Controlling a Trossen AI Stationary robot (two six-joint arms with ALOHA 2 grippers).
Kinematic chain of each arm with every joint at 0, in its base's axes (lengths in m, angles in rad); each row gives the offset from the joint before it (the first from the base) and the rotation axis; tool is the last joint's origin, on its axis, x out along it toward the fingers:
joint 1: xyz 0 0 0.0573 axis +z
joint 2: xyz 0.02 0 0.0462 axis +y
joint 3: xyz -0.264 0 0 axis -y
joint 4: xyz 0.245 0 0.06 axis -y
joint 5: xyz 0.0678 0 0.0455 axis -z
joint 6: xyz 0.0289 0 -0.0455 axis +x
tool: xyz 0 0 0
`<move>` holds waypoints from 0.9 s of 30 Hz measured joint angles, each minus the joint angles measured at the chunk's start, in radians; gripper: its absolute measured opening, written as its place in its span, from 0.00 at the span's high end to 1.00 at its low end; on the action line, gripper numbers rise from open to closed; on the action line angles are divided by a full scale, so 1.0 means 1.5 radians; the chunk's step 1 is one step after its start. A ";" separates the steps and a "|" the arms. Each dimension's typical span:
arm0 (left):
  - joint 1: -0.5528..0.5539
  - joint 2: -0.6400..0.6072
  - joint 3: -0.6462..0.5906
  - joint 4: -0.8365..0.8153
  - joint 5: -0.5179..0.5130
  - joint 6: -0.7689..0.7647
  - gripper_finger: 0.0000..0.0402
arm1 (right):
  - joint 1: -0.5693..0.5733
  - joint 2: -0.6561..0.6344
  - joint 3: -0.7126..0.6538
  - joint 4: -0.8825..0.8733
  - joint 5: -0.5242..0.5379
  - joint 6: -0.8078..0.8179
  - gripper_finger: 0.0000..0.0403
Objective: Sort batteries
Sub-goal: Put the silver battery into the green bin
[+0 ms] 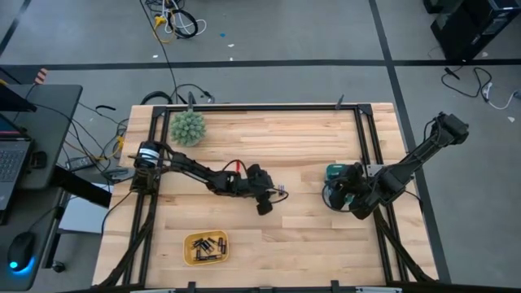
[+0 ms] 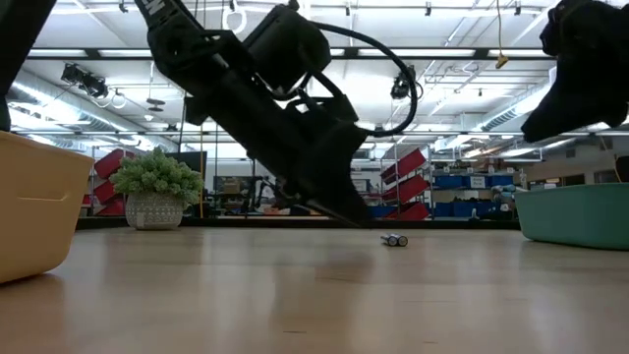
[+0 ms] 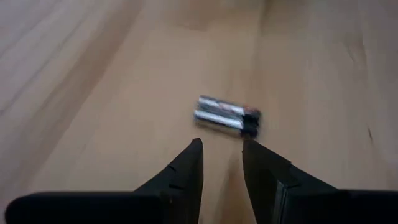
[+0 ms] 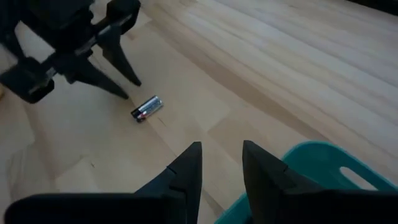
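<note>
Two silvery batteries lie side by side on the wooden table, also seen as batteries near its middle. My left gripper stands open just short of them, slanting down, with nothing between its fingers; from the right wrist it shows as the left gripper close beside the batteries. My right gripper is open and empty above the teal tray, at the table's right. A yellow tray near the front edge holds several dark batteries.
A spiky green potted plant sits at the table's far left corner. The teal tray lies under my right arm, with bare wood between it and the pair of batteries. A dark frame runs round the table.
</note>
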 joint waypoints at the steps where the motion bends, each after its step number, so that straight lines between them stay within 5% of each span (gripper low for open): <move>1: 0.004 0.000 0.000 0.007 -0.002 -0.018 0.73 | 0.000 0.006 0.000 0.002 0.000 0.000 0.75; 15: 0.011 0.026 0.001 0.069 -0.011 -0.196 0.73 | -0.001 0.085 0.000 0.060 0.000 0.000 0.75; 27: 0.011 0.040 0.002 0.089 -0.016 -0.206 0.73 | -0.001 0.091 0.000 0.072 -0.001 -0.002 0.75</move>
